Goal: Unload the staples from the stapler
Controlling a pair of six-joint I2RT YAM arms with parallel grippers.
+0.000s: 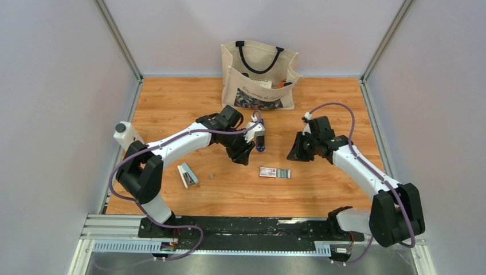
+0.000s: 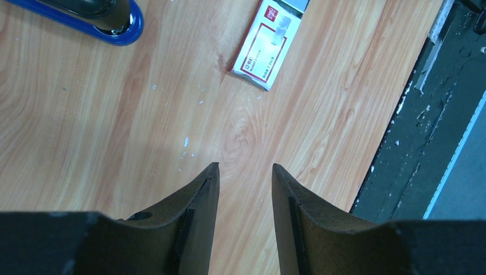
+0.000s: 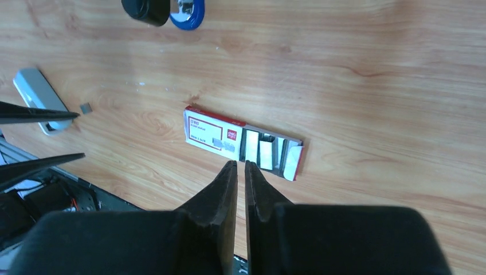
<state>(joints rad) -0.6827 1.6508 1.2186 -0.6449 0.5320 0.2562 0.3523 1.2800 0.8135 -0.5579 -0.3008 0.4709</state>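
Observation:
The blue stapler (image 1: 261, 141) with black ends lies on the wooden table, just right of my left wrist; one end shows in the left wrist view (image 2: 109, 26) and in the right wrist view (image 3: 186, 10). Short grey staples (image 3: 259, 153) lie in the open end of a red-and-white box (image 3: 213, 133), also visible from above (image 1: 283, 173). My left gripper (image 2: 245, 167) hangs open and empty above bare wood, short of the box (image 2: 265, 46). My right gripper (image 3: 240, 163) hovers over the near side of the staples, jaws only a slit apart with nothing between.
A grey-and-white stapler-like object (image 1: 187, 175) lies front left, with a small grey bit (image 1: 212, 176) beside it. A canvas tote bag (image 1: 261, 74) stands at the back. The black rail (image 1: 246, 226) runs along the near edge. White walls enclose the table.

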